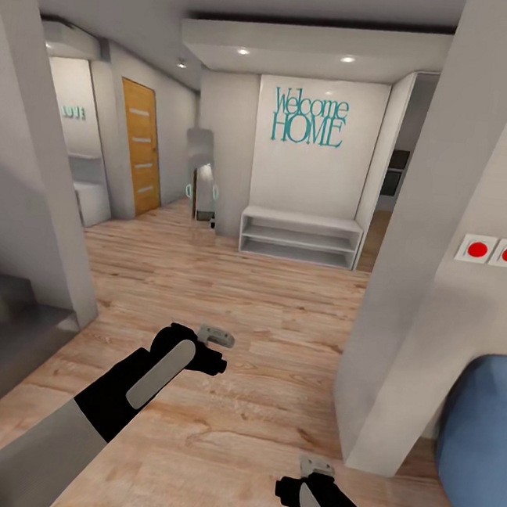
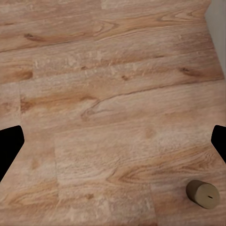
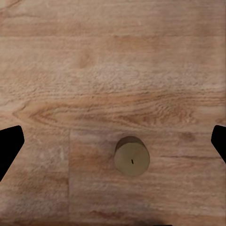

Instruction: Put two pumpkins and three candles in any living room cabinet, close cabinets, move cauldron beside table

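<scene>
Left end effector [image 1: 217, 334]: held over the wood floor [image 2: 113, 94], fingers spread wide, empty. Candle [image 2: 203, 193] upright on the floor, off to one side of that end effector. Right end effector [image 1: 316, 467]: fingers spread wide, empty, poised directly above a candle [image 3: 132, 156]. Recommended for the grasp: descend vertically, keep the candle centred between the fingers, close gently to avoid tipping.

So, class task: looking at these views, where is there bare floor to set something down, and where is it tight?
Open wood floor runs from the arms to the white shelf bench, between the grey wall and the pillar. Under the right wrist, a candle takes the middle. It narrows by the blue seat.
</scene>
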